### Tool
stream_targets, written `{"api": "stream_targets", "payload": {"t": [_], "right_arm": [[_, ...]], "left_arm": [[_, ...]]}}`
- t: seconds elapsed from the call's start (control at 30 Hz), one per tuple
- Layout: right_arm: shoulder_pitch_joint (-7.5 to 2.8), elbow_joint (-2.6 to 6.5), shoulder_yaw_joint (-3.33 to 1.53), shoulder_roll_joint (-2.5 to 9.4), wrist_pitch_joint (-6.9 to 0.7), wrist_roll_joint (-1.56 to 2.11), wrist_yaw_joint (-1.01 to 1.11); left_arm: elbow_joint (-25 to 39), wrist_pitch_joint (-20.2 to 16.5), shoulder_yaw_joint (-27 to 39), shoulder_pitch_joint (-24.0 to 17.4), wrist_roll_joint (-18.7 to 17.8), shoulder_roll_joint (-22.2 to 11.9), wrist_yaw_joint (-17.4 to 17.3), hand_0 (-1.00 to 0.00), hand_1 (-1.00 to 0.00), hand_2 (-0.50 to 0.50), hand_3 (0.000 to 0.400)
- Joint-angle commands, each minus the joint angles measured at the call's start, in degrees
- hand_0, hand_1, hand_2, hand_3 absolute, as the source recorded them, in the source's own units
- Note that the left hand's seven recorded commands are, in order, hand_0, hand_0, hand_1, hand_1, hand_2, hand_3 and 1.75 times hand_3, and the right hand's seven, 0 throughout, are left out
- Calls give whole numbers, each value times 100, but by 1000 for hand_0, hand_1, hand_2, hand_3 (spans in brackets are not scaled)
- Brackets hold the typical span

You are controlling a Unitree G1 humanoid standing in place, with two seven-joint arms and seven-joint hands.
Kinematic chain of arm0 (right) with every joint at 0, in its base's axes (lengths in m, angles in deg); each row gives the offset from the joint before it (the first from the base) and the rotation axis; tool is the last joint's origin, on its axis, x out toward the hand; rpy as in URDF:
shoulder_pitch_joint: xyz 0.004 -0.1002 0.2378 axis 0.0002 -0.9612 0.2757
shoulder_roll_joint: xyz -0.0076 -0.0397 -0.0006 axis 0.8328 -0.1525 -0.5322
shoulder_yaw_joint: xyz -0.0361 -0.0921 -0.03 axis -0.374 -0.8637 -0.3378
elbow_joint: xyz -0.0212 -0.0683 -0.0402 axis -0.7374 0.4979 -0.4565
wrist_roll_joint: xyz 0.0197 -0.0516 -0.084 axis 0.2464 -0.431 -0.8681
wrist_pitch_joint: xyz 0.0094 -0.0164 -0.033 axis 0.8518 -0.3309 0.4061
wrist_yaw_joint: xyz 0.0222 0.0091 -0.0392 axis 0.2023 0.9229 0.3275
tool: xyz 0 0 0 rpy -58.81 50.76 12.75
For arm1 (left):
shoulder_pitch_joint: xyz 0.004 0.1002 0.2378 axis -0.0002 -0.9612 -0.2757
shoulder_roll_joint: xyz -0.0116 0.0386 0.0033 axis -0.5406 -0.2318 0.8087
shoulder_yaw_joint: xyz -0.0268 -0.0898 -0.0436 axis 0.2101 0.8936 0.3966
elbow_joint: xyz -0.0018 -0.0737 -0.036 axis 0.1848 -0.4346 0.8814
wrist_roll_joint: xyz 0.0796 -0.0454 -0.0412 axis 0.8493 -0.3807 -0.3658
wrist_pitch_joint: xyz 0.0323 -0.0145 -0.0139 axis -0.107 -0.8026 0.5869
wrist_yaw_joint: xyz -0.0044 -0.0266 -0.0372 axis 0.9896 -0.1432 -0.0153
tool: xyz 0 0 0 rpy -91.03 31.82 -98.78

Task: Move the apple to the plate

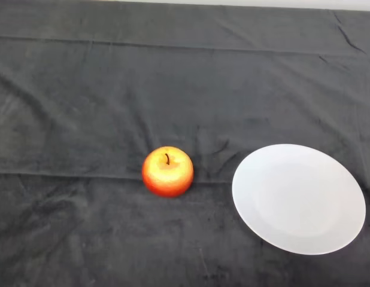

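A red and yellow apple [167, 171] stands upright on the dark cloth, stem up, near the middle of the head view. To its right lies a round white plate [299, 198] with nothing on it. A narrow strip of cloth separates the apple from the plate's left rim.
The dark cloth [113, 89] covers the whole table, with creases and folds running across it. The table's far edge shows as a pale strip along the top of the view.
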Motion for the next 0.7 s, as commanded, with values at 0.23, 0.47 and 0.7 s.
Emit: {"api": "stream_targets", "payload": {"t": [0.23, 0.47, 0.7], "right_arm": [[41, 83, 92, -104, -26, 46, -22], [41, 83, 92, -104, -26, 46, -22], [41, 83, 91, -104, -26, 46, -22]], "left_arm": [[-55, -98, 136, -62, 222, 48, -80, 0, 0, 0, 0], [-52, -114, 147, -53, 238, 49, -92, 0, 0, 0, 0], [-40, -148, 145, 17, 263, 36, -85, 0, 0, 0, 0]]}}
